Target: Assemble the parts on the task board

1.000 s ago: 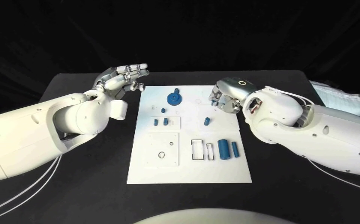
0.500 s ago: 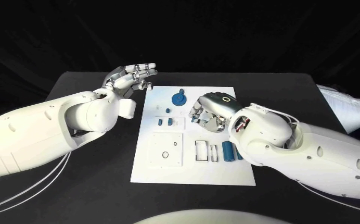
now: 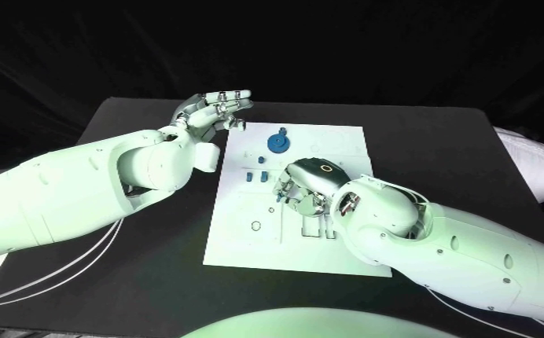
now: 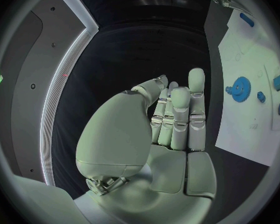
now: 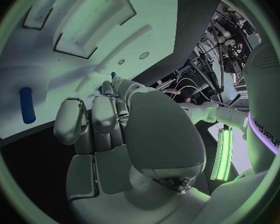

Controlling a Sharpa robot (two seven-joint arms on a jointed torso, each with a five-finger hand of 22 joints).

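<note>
The white task board [image 3: 340, 137] lay in the middle of the black table [image 3: 453, 149] and serves here as the landmark. Near the board's far edge a blue gear [image 3: 277, 145] with a small blue peg just beyond it sat on the plate; in the left wrist view the same gear [image 4: 241, 89] appeared beside smaller blue pieces. Nearer the middle of the board, two small blue blocks [image 3: 256, 175] stood side by side in a shallow square recess. A blue cylinder [image 5: 27, 105] lay on the board close to rectangular recesses, as seen from the right wrist.

The left hand [image 3: 213, 110] hovered off the board, just beyond its far left corner above the table. Its fingers [image 4: 180, 115] were extended to the right and held close together, the thumb alongside, with nothing in its grasp.

The right hand [image 3: 304, 189] was positioned over the middle of the board, palm down, near the two small blue blocks. Its fingers [image 5: 104, 115] were curled inward toward the plate, pinching a small blue part between the fingertips.
</note>
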